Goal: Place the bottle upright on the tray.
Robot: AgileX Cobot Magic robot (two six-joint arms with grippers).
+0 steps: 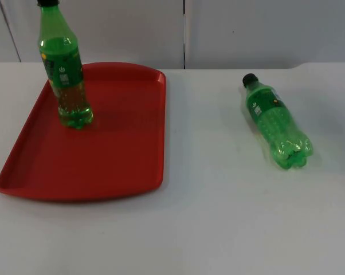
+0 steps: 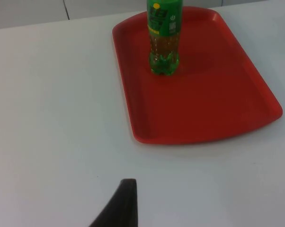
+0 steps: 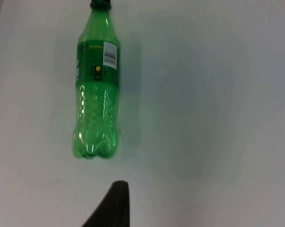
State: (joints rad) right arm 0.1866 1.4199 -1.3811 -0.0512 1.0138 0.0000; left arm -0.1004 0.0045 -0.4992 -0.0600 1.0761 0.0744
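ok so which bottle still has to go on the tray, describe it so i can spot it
Start from the red tray at the left of the white table in the top view, then look across the bare table to its right. There a green bottle with a black cap lies on its side, cap towards the wall. The other green bottle stands upright on the tray.

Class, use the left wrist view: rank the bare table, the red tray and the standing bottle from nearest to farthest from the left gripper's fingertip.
1. The white table, bare right in front of the left gripper's fingertip.
2. The red tray, lying on the table beyond it.
3. The standing bottle, upright on the tray toward its far end.
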